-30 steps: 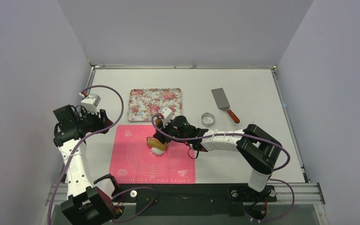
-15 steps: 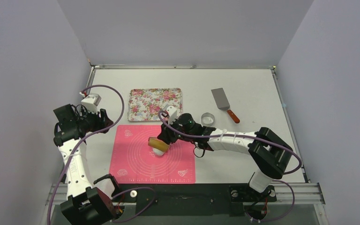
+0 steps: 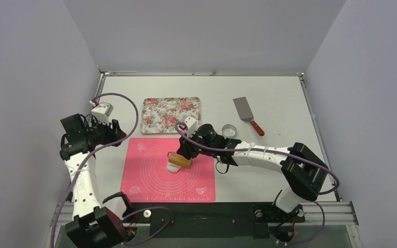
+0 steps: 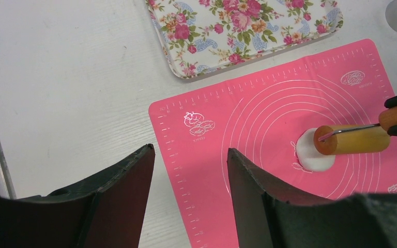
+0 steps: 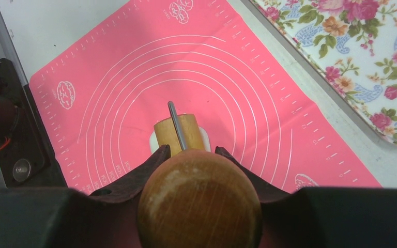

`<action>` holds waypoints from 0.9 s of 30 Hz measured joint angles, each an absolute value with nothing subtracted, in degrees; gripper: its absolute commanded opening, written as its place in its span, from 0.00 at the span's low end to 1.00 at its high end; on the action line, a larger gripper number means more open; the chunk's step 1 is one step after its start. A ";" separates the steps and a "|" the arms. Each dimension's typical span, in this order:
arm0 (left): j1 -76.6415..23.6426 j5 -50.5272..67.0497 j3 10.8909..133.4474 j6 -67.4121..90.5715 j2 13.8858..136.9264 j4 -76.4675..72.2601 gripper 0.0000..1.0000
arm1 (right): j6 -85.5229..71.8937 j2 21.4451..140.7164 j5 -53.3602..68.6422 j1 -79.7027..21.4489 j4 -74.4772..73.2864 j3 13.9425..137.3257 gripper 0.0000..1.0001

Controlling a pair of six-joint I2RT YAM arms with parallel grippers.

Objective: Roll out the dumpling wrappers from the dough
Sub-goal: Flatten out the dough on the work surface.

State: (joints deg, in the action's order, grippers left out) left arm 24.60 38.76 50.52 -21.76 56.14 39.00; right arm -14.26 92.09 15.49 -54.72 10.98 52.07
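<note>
Rolling midway on the mat (image 3: 150, 181), my right gripper (image 5: 191, 152), clamped on the rolling pin (image 3: 179, 159), has nudged it rightward; the dough (image 3: 172, 167) lies flatter, while my left gripper (image 4: 189, 155) hangs wide.

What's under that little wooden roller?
White dough lies under the roller, on the pink mat. Its edge shows around the roller's end; the part pressed beneath is covered.

A lab test booth: bare pale walls (image 3: 196, 36) box in a white table (image 3: 279, 98), robot arms (image 3: 258, 153) are bolted to a metal rail (image 3: 325, 211) at the table's near edge, purple cables (image 3: 115, 95) loop loose, and a pink baking mat (image 3: 150, 181) and flowered tray (image 3: 160, 121) lie on it.
</note>
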 measured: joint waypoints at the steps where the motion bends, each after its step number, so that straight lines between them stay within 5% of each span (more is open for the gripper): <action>1: 24.56 38.76 50.52 -21.76 56.14 39.00 0.52 | -13.96 91.72 15.31 -54.72 10.48 52.40 0.00; 27: 24.03 38.13 50.52 -22.11 56.05 39.68 0.52 | -9.65 100.16 10.48 -58.70 10.22 59.22 0.00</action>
State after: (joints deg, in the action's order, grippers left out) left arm 24.03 38.13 50.52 -22.11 56.05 39.68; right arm -9.65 100.16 10.48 -58.70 10.22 59.22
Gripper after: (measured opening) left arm 0.519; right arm 0.302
